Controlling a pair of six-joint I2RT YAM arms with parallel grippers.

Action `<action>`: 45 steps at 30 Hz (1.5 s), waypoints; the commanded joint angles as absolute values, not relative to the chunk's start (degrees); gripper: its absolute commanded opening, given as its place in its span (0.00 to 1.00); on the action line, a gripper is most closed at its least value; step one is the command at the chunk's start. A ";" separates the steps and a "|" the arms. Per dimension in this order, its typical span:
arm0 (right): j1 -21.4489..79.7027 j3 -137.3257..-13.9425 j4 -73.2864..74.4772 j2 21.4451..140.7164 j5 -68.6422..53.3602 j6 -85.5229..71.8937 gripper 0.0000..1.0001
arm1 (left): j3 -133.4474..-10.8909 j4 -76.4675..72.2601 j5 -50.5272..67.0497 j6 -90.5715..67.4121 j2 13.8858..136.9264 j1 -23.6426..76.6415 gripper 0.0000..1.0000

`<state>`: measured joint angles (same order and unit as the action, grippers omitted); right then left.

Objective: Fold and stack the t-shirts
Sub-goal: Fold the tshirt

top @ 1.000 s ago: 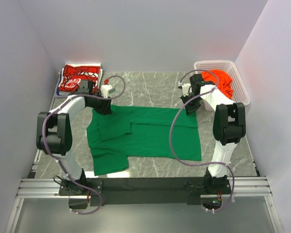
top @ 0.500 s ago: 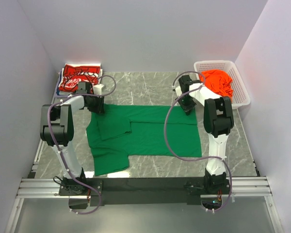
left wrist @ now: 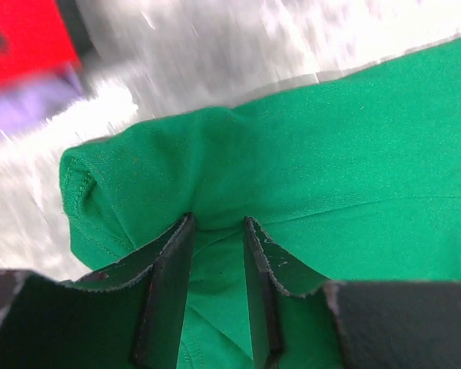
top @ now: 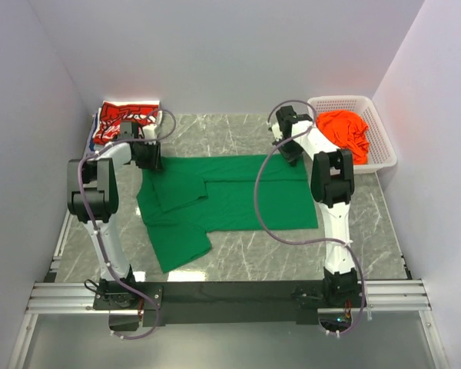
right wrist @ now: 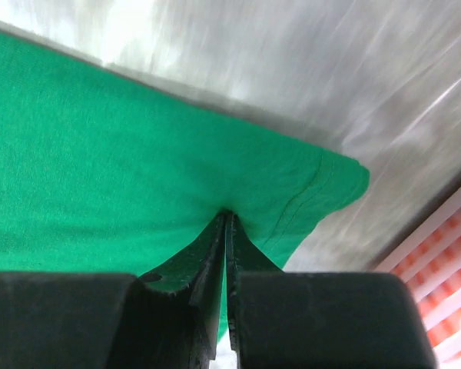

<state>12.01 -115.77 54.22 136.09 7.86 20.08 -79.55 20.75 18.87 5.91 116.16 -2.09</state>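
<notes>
The green t-shirt (top: pixel 230 200) lies spread on the marble table, partly folded, one sleeve trailing at the near left. My left gripper (top: pixel 148 156) is part open at its far left corner; in the left wrist view (left wrist: pixel 217 223) green cloth (left wrist: pixel 330 154) bunches between the jaws. My right gripper (top: pixel 292 150) is shut on the far right corner, jaws pinched tight on the green hem (right wrist: pixel 227 215). The red t-shirt (top: pixel 123 123) with white print lies folded at the back left. The orange t-shirt (top: pixel 344 131) sits crumpled in the basket.
The white mesh basket (top: pixel 338 100) stands at the back right, close to my right gripper; its wall shows in the right wrist view (right wrist: pixel 446 292). Walls enclose the table on the left, back and right. The arm bases stand on the rail at the near edge.
Both grippers have moved toward the back wall, pulling the green t-shirt's far edge with them. The whole shirt has slid away from the arm bases.
</notes>
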 commanded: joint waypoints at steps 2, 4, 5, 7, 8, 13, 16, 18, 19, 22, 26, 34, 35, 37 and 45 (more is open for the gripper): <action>11.87 -125.57 55.37 140.80 10.02 21.71 0.10 | -86.38 24.78 16.09 5.53 120.93 -2.90 0.38; 11.87 -127.34 54.94 141.68 10.72 21.71 0.11 | -87.97 25.48 17.04 5.97 122.17 -3.16 0.39; 11.95 -127.27 54.67 140.98 10.72 21.71 0.12 | -88.94 26.36 17.83 6.67 122.17 -3.25 0.40; 11.95 -124.74 53.53 138.97 9.76 21.62 0.19 | -88.86 26.63 21.78 7.73 120.25 -3.34 0.42; 11.95 -123.41 53.35 135.82 8.89 21.71 0.23 | -87.99 26.89 23.45 9.65 119.02 -3.25 0.44; 11.87 -108.60 51.42 120.53 0.37 23.55 0.63 | -84.12 31.10 34.88 17.74 104.79 -3.25 0.58; 11.95 -98.92 50.63 109.54 -3.59 26.45 0.77 | -80.17 34.89 37.61 23.72 96.35 -3.34 0.61; 11.95 -94.59 51.50 103.38 -5.97 28.73 0.77 | -75.43 36.03 36.83 26.45 90.37 -3.43 0.61; 11.78 -90.22 51.50 101.45 -6.59 29.44 0.77 | -73.84 37.08 37.09 27.67 88.61 -3.43 0.62; 11.87 -80.47 52.12 95.11 -8.88 34.35 0.70 | -68.66 42.25 38.32 33.91 83.77 -3.95 0.61; 12.13 -69.28 50.10 87.99 -8.79 39.37 0.52 | -61.27 48.15 38.58 42.78 78.85 -3.87 0.52; 12.74 -50.82 38.33 82.71 -3.35 45.35 0.48 | -51.34 48.60 34.99 48.34 72.86 -3.69 0.53; 12.74 -50.02 37.71 82.62 -3.25 46.05 0.48 | -51.07 48.52 34.63 48.60 72.77 -3.69 0.53; 12.83 -48.09 35.95 82.70 -2.38 46.58 0.48 | -50.37 48.08 34.02 48.69 72.77 -3.60 0.54; 13.01 -45.44 32.00 86.22 -0.53 47.46 0.44 | -49.57 47.64 33.58 50.71 74.62 -3.52 0.56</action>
<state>12.51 -46.52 35.62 85.65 -1.93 46.06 -49.87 47.88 33.52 47.92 74.11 -3.62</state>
